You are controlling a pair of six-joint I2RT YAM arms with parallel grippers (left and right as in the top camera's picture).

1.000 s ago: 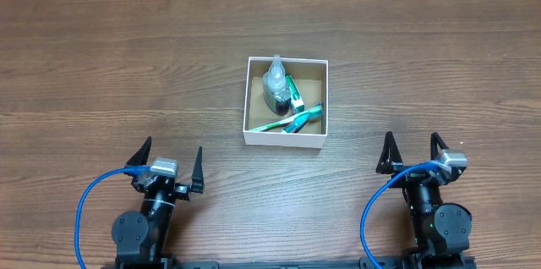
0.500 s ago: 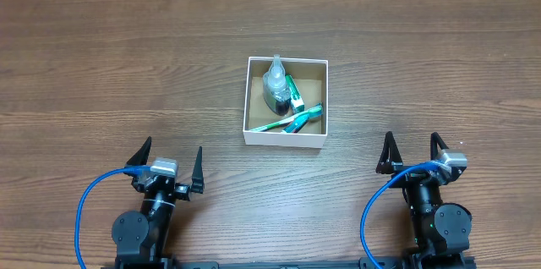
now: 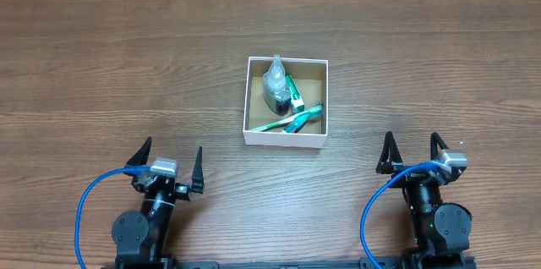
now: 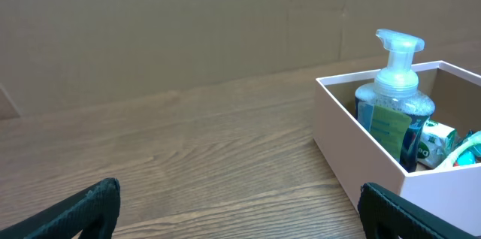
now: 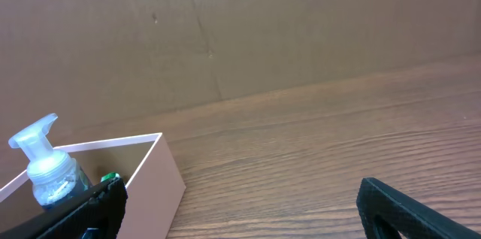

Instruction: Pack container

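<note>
The container (image 3: 285,139) is a small square white box with a brown inside, at the table's middle. In it stand a clear pump bottle (image 3: 275,84) and lie green and white tubes (image 3: 297,113). The box (image 4: 353,141) and bottle (image 4: 394,100) show at the right of the left wrist view; the box (image 5: 161,175) and the bottle (image 5: 46,167) show at the left of the right wrist view. My left gripper (image 3: 169,161) is open and empty near the front left. My right gripper (image 3: 413,150) is open and empty near the front right.
The wooden table (image 3: 127,66) spreads round the box. A brown cardboard wall (image 4: 188,28) stands behind the table's far edge. Blue cables (image 3: 89,201) loop beside both arm bases.
</note>
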